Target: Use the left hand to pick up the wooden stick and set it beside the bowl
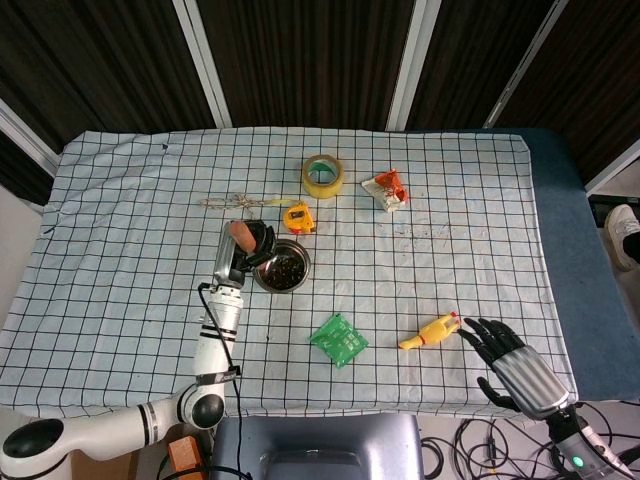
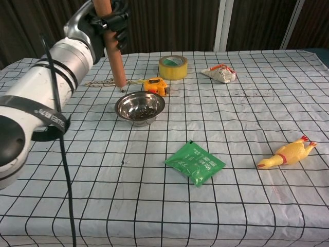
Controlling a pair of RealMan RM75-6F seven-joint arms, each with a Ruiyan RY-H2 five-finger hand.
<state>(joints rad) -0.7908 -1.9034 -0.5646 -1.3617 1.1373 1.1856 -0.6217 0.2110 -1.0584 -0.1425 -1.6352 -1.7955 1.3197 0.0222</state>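
Observation:
My left hand (image 2: 108, 23) grips the wooden stick (image 2: 114, 54), a reddish-brown rod held nearly upright. Its lower tip hangs just behind the left rim of the steel bowl (image 2: 140, 107). In the head view the stick's top end (image 1: 240, 235) shows above the left hand (image 1: 255, 245), right beside the bowl (image 1: 282, 266). Whether the tip touches the cloth I cannot tell. My right hand (image 1: 505, 360) lies open near the table's front right edge, fingers spread, close to the yellow rubber chicken (image 1: 430, 332).
A yellow tape roll (image 1: 322, 175), a yellow tape measure (image 1: 298, 217) and a braided cord (image 1: 235, 201) lie behind the bowl. An orange-and-white wrapper (image 1: 386, 190) is at the back, a green packet (image 1: 338, 340) in front of the bowl.

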